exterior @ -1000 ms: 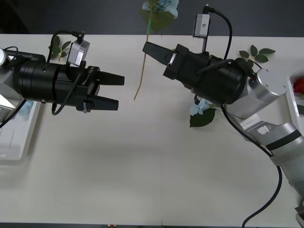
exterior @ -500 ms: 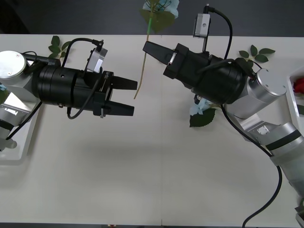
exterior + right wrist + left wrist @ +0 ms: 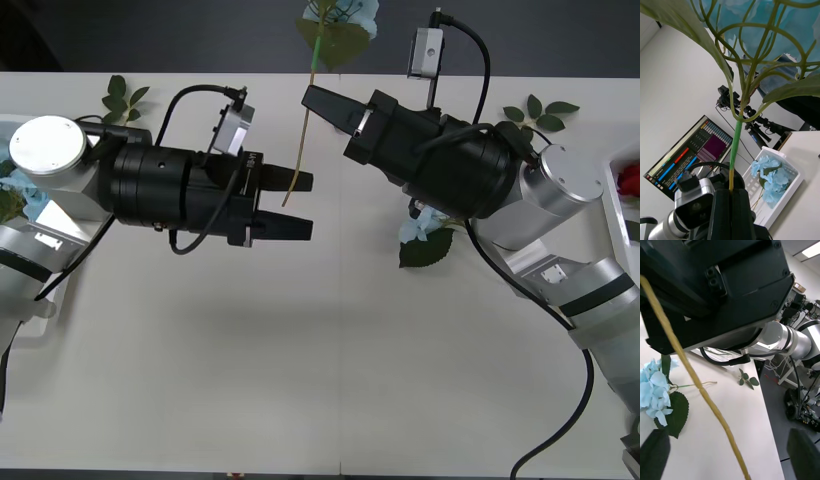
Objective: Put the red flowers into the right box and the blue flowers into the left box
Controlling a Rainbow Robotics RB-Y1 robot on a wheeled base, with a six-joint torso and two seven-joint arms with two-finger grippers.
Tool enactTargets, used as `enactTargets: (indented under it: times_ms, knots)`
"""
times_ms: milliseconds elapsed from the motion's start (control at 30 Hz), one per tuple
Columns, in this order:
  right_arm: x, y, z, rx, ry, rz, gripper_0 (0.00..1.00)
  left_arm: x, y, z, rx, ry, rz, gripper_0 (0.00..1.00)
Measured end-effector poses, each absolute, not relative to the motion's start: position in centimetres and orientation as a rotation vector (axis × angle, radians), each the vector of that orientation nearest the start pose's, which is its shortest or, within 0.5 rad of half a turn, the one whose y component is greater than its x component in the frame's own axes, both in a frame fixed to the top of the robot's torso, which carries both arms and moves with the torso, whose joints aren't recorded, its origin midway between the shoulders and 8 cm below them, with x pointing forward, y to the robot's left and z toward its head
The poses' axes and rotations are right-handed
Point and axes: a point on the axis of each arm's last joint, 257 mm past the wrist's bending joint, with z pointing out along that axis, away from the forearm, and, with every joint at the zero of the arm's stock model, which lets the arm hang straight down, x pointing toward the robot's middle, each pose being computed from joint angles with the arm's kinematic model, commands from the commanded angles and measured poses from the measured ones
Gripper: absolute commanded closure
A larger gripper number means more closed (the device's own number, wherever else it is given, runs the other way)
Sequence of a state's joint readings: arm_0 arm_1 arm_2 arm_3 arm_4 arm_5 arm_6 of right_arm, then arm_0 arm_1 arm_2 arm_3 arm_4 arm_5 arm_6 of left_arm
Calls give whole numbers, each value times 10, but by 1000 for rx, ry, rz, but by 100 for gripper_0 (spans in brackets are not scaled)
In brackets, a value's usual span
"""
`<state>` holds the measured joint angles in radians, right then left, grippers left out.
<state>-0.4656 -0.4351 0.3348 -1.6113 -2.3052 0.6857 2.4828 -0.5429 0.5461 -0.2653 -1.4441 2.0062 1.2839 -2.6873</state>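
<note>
My right gripper (image 3: 318, 103) is shut on the green stem of a blue flower (image 3: 340, 18) held above the table's far edge. Its stem (image 3: 298, 150) hangs down toward the table. My left gripper (image 3: 300, 206) is open, its two fingers on either side of the stem's yellowish lower end (image 3: 696, 382). In the right wrist view the blue flower (image 3: 790, 22) spreads above the shut right gripper (image 3: 732, 213). The left box (image 3: 790, 185) holds blue flowers. Another blue flower (image 3: 420, 235) lies on the table under the right arm. A red flower (image 3: 630, 180) lies in the right box (image 3: 612, 165).
Green leaf sprigs lie at the table's far left (image 3: 125, 98) and far right (image 3: 540, 110). The left arm covers most of the left box (image 3: 35, 310). The near half of the white table (image 3: 320, 380) is bare.
My left arm has moved to the right, bringing its open fingers around the hanging stem's lower end. The right arm and its flower have stayed still.
</note>
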Motion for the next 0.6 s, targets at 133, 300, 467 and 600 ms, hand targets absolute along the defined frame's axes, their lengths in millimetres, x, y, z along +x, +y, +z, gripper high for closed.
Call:
enactTargets:
  times_ms: [133, 300, 467, 600]
  knots:
    - [463, 23, -2, -448, 1337, 1534, 100, 402, 6, -111, 1267, 1425, -1249, 100]
    - [463, 23, -2, -448, 1337, 1534, 100, 401, 5, -111, 1271, 1423, -1250, 100]
    - [463, 23, -2, -448, 1337, 1534, 100, 401, 5, -111, 1271, 1423, -1250, 100]
    - [462, 23, -1, -446, 1336, 1537, 100, 401, 5, -111, 1271, 1423, -1250, 100]
